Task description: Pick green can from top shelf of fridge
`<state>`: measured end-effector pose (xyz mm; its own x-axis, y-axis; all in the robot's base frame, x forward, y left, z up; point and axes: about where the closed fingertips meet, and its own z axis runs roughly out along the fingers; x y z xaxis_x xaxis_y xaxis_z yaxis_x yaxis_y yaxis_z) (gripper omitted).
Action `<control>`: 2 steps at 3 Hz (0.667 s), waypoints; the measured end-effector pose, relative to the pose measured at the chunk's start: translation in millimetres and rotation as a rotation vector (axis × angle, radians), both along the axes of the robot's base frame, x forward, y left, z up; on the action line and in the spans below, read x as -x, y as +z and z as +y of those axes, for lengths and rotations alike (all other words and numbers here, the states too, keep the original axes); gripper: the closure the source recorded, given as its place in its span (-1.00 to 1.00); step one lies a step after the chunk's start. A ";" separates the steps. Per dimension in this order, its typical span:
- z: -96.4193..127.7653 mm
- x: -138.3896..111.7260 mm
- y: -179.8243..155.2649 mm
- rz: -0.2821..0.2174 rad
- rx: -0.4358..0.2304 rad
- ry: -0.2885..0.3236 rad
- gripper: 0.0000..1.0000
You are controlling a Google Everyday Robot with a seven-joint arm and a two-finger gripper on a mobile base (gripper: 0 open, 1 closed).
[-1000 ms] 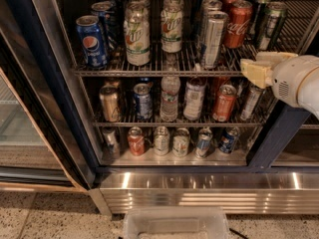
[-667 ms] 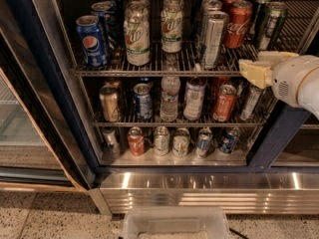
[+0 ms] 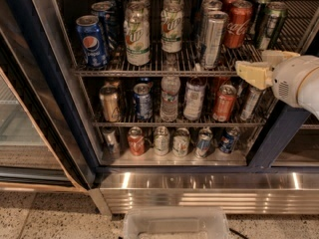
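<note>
The green can (image 3: 269, 26) stands upright at the right end of the top shelf (image 3: 149, 72) of the fridge (image 3: 199, 193), to the right of a red Coca-Cola can (image 3: 238, 24). Behind it in the same row is another dark can. My gripper (image 3: 251, 63) reaches in from the right, at the shelf's front bar. It sits just below and slightly left of the green can, not touching it. Its cream fingers (image 3: 254, 74) stand apart, open, with nothing between them.
A tall silver can (image 3: 213, 39), two 7UP cans (image 3: 137, 36) and a Pepsi can (image 3: 92, 41) share the top shelf. Two lower racks hold more cans and bottles. The glass door (image 3: 30, 113) hangs open at left. A clear plastic bin (image 3: 174, 225) sits on the floor in front.
</note>
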<state>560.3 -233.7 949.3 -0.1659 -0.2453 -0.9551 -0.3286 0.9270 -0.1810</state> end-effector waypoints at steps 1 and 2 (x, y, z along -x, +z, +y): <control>0.0 0.0 0.0 0.000 0.000 0.000 -0.49; 0.0 0.0 0.0 0.000 0.000 0.000 -0.70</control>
